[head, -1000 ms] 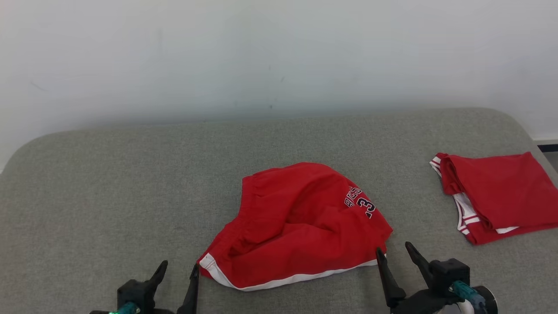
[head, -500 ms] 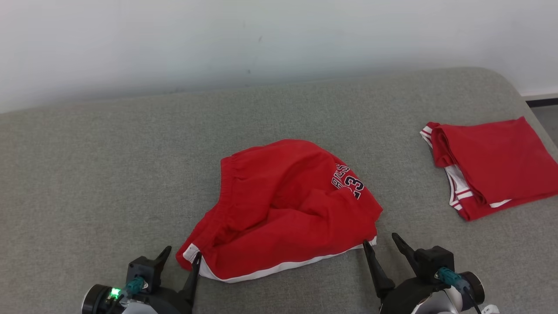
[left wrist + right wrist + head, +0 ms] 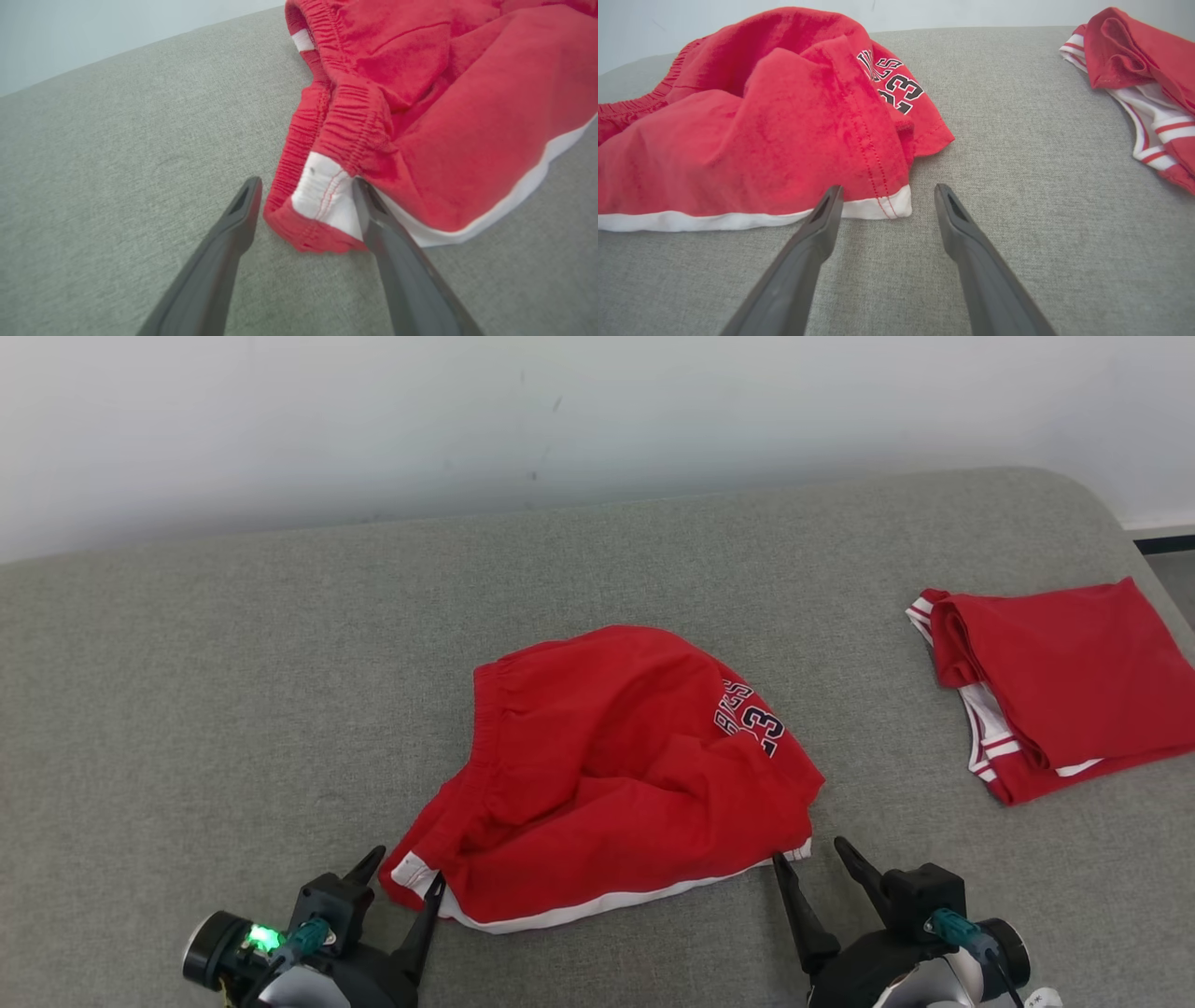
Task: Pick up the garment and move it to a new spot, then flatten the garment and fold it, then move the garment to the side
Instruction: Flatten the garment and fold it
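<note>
- Red shorts (image 3: pixel 616 775) lie rumpled mid-cushion (image 3: pixel 233 691), neither flat nor folded. A folded jersey (image 3: pixel 1055 681) sits well apart to my right.
- My left gripper (image 3: pixel 408 863) is spread and straddles the white-trimmed near-left corner, with one finger touching the cloth.
- My right gripper (image 3: pixel 808 850) is spread too, and the near-right hem corner lies just off its tips, nearer one finger.
- Risk: closing there, the right could catch only the trim edge, and the corner would slip out.
- Risk: the layers are bunched, so the left may pinch a single layer and the shorts would hang twisted.
- Risk: pressing low, my fingers could snag the cushion fabric.
</note>
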Robot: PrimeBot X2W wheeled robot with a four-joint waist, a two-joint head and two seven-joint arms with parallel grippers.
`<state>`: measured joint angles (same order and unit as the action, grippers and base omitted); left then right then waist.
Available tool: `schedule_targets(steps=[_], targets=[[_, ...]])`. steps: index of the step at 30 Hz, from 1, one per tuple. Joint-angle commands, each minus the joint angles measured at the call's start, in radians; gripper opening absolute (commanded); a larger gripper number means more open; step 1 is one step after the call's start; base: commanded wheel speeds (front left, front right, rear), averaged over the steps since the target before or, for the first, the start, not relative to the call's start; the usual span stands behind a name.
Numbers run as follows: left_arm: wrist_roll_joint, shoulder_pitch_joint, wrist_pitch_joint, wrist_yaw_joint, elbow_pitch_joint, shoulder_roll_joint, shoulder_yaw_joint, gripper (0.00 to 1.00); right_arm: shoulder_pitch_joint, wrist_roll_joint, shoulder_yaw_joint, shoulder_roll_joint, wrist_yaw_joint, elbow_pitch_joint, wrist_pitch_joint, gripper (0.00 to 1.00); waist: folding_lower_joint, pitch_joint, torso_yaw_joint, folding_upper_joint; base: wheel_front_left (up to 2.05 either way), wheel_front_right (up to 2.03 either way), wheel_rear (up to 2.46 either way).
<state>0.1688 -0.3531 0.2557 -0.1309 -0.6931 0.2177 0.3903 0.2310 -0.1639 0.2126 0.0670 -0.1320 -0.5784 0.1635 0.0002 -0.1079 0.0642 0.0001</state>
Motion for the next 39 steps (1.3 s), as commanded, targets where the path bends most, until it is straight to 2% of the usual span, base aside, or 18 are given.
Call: schedule_targets(steps=[1,12,16,17,18,19,20,22,23,39], targets=[[-0.011,-0.012,0.008,0.002,0.009,0.008,0.009,1.00,0.014,-0.006,0.003,-0.001,0.003,-0.006,0.009,1.00,-0.0002,-0.002,-0.001,-0.0001,0.00,0.00,0.00],[-0.022,-0.034,0.009,0.002,0.070,0.072,0.125,1.00,0.025,-0.012,-0.005,0.001,0.003,-0.029,0.027,1.00,-0.0002,-0.011,-0.005,-0.0001,0.00,0.00,0.00],[-0.030,-0.016,0.008,0.002,0.103,0.082,0.136,0.92,0.026,-0.010,-0.009,0.000,0.003,-0.034,0.030,1.00,-0.0002,-0.010,-0.007,-0.0001,0.00,0.00,0.00],[-0.031,-0.008,0.008,0.002,0.109,0.085,0.140,0.82,0.025,-0.009,-0.009,0.000,0.003,-0.036,0.031,1.00,-0.0002,-0.009,-0.008,-0.0001,0.00,0.00,0.00],[-0.031,-0.003,0.008,0.002,0.115,0.088,0.143,0.77,0.025,-0.010,-0.010,0.000,0.003,-0.037,0.032,1.00,-0.0002,-0.009,-0.008,-0.0001,0.00,0.00,0.00],[-0.028,-0.001,0.009,0.002,0.119,0.089,0.145,0.55,0.025,-0.010,-0.010,-0.001,0.003,-0.039,0.033,1.00,-0.0002,-0.008,-0.009,-0.0001,0.00,0.00,0.00],[-0.026,0.000,0.009,0.002,0.122,0.090,0.146,0.47,0.026,-0.011,-0.010,-0.001,0.003,-0.040,0.033,1.00,-0.0002,-0.008,-0.009,-0.0001,0.00,0.00,0.00],[-0.017,0.004,0.009,0.002,0.126,0.090,0.148,0.19,0.029,-0.012,-0.009,-0.001,0.003,-0.043,0.032,1.00,-0.0002,-0.009,-0.010,-0.0001,0.00,0.00,0.00],[-0.014,0.005,0.009,0.002,0.127,0.091,0.149,0.02,0.030,-0.013,-0.008,-0.001,0.003,-0.044,0.033,1.00,-0.0002,-0.009,-0.011,-0.0001,0.00,0.00,0.00],[0.026,0.012,0.009,0.006,0.137,0.074,0.122,0.00,0.096,-0.021,0.022,0.026,0.003,-0.133,-0.034,1.00,-0.0002,-0.029,-0.036,-0.0001,0.00,0.00,0.00]])
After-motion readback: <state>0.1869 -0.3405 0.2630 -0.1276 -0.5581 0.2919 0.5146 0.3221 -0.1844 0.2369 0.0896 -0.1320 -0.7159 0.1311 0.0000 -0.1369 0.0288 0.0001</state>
